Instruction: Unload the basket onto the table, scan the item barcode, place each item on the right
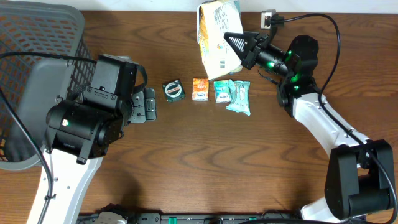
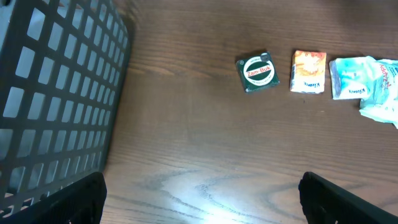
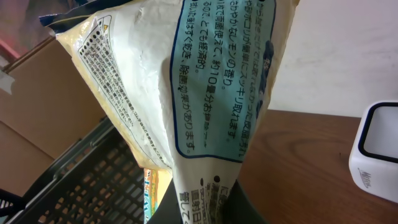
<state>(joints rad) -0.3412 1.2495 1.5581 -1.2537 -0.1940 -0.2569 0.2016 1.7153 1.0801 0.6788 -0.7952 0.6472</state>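
- Dark wooden bench [image 1: 205,155] under us, with a black mesh basket [image 1: 31,74] off at the left edge.
- Lined up mid-bench are a small round-label tin [image 1: 173,91], an orange packet [image 1: 199,89] and some teal packets [image 1: 233,94], all lying flat.
- The item in play is the big cream-and-blue bag [image 1: 217,37], held up off the bench at the back, just behind that row.
- The right arm [image 1: 311,106] reaches in from the right. The right jaws are clamped nearly closed on the bag's edge, and the wrist view shows the bag rising straight out of the pinch.
- The left jaws are spread as wide as they go and hold nothing, hovering over bare wood beside the basket, with the fingertips [image 2: 348,199] showing at the bottom corners.
- Handling call: it looks like a soft film pouch, wrinkled and floppy, probably light with loose contents that could shift.
- The glossy skin could slip in a thin pinch, so a flat sealed edge is the safest hold.
- Keep off the printed panel, since creases there could spoil a barcode read.
- I can't pick out a barcode.
- A white box [image 3: 376,149] sits at the back, behind the bag, possibly the scanner, though I can't say for sure.
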